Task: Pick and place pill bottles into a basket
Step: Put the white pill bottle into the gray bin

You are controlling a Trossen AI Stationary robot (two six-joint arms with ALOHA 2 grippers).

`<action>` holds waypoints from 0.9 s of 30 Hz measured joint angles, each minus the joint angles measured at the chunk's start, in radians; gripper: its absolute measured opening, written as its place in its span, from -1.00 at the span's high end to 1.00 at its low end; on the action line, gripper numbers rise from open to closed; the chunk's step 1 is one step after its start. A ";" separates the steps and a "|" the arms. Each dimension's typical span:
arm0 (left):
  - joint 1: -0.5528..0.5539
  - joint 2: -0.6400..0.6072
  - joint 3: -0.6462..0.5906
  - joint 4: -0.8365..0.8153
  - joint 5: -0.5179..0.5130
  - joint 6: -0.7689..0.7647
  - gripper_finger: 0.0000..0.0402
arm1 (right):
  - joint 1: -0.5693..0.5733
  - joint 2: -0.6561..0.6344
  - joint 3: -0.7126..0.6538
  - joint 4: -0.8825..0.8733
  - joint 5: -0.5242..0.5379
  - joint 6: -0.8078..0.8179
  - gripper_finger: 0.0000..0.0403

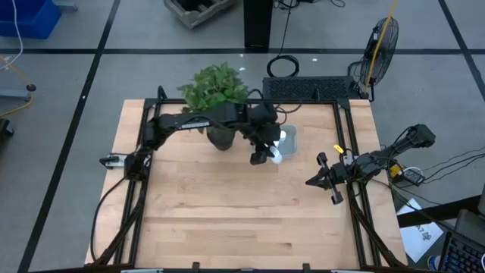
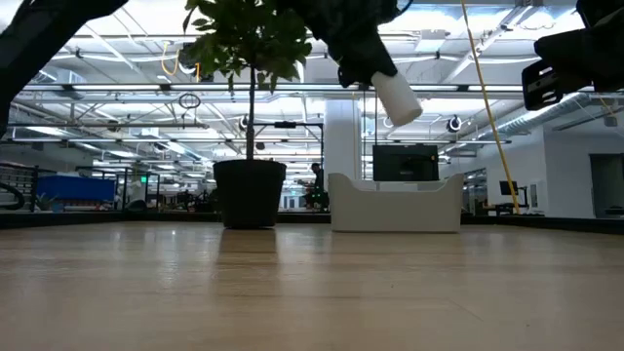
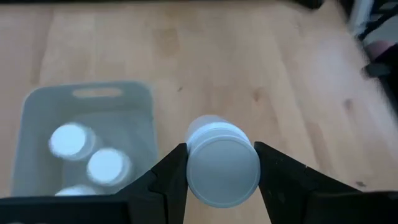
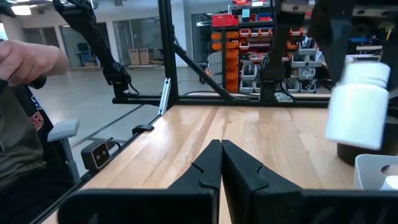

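My left gripper [image 1: 267, 152] is shut on a white pill bottle [image 2: 398, 97], high above the table, just at the near left side of the pale grey-blue basket [image 1: 288, 142]. The bottle also shows in the left wrist view [image 3: 221, 163] and the right wrist view [image 4: 359, 107]. Inside the basket [image 3: 87, 124] stand three white bottles [image 3: 71, 140], [image 3: 107, 165], [image 3: 78, 190]. My right gripper [image 1: 327, 180] is shut and empty, toward the table's right edge [image 4: 221, 163]. My left gripper pinches the bottle by its sides [image 3: 186, 163] between the two fingers, at its upper end. The fingers [image 3: 169, 177] come from above, slanting down. The bottle hangs tilted below the fingers [image 2: 402, 102], lifted clear of the table and the basket.
A potted plant in a dark pot [image 1: 220, 136] stands just left of the basket, under my left arm. A person [image 4: 22, 124] is beside the table in the right wrist view. Bare wood [image 1: 227, 212] spreads across the table's near half.
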 joint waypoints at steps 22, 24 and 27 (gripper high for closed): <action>-0.234 -0.052 0.005 -0.180 -0.286 -0.081 0.14 | 0.000 0.000 0.000 0.000 0.000 0.000 0.98; -0.254 -0.055 0.005 -0.178 -0.390 -0.115 0.13 | 0.000 0.000 0.000 0.000 0.000 0.000 0.98; -0.288 -0.049 0.005 -0.171 -0.442 -0.119 0.18 | 0.000 0.000 0.000 0.000 0.000 0.000 0.98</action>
